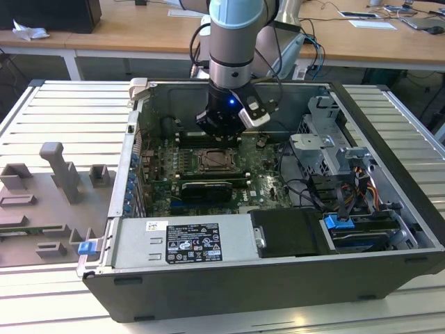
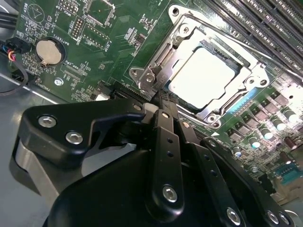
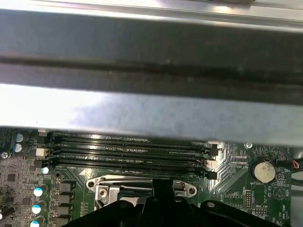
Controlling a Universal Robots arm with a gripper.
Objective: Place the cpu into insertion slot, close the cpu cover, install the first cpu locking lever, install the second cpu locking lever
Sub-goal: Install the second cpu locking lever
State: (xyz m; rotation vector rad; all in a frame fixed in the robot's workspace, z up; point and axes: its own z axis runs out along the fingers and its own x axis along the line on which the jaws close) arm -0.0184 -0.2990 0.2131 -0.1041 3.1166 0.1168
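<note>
From my remote seat: the cpu (image 2: 207, 77) is already down in its slot on the motherboard (image 2: 99, 42), pale face up, and the cpu cover (image 2: 246, 90) looks folded flat over it, its metal frame ringing the chip w/ the chip showing thru the cut-out. So steps 1 and 2 look done, as best I can judge. The levers I can't confirm as latched: there's metal hardware at the cover's corner nearest the fingers, but whether a lever is hooked there I can't tell.

The gripper (image 2: 158, 101) sits w/ its fingertips pinched together, narrow black fingers (image 2: 166, 125) meeting at a point right at the edge of the socket frame, by that corner. I see nothing held between them; whether they touch the frame I can't say.

Arm pose: in the exterior view the arm (image 1: 235, 42) drops near vertical into the open pc case (image 1: 236, 250), wrist just above the socket (image 1: 217, 161), tool pointing down at the board. In the first wrist view the RAM slots (image 3: 128, 153) run just beyond the socket.
</note>
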